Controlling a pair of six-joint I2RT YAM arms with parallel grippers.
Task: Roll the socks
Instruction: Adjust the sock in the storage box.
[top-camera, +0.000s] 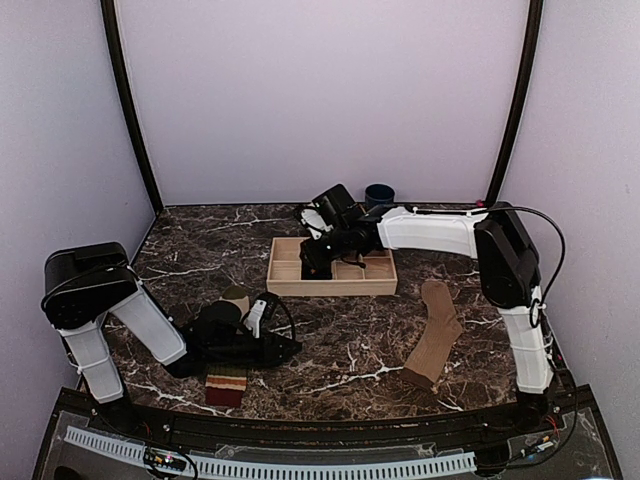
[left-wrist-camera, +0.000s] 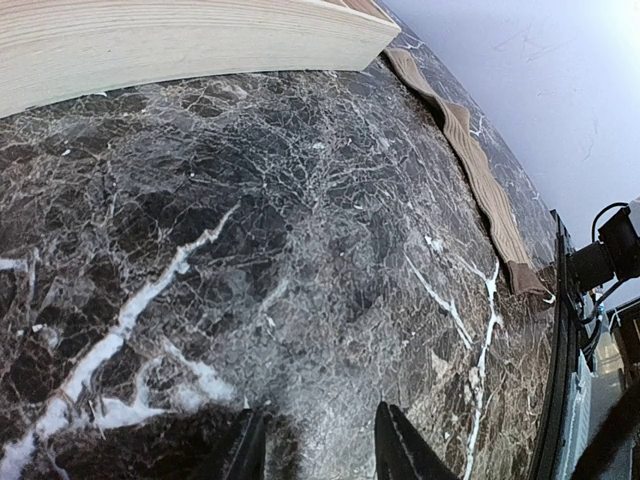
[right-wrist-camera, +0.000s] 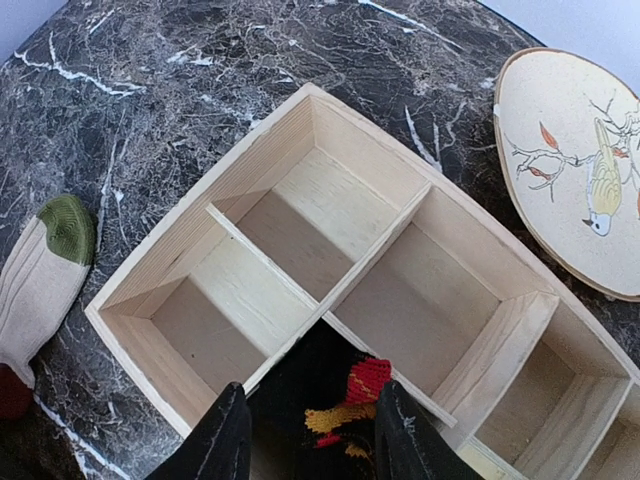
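Marble, dark and white-veined, forms the table (top-camera: 350, 345), enclosed by lavender walls. We record a compartmented wooden tray (top-camera: 330, 289) at mid-table. The tan ribbed sock (top-camera: 435, 335) lies flat and unrolled to the right of the tray, well apart from both grippers. The striped sock (top-camera: 226, 386) lies partly beneath the left arm, unrolled as far as we can see. The argyle sock (right-wrist-camera: 345, 405) is bunched at a compartment toward the tray's left end, below the fingers of the right gripper (right-wrist-camera: 312, 440). We cannot tell whether they press it or stand clear. The left gripper (left-wrist-camera: 318, 450) stands partly open over bare marble, holding nothing. We judge all three socks light, limp and prone to springing loose. The tan one is best pinched at its toe end, nearest the tray.
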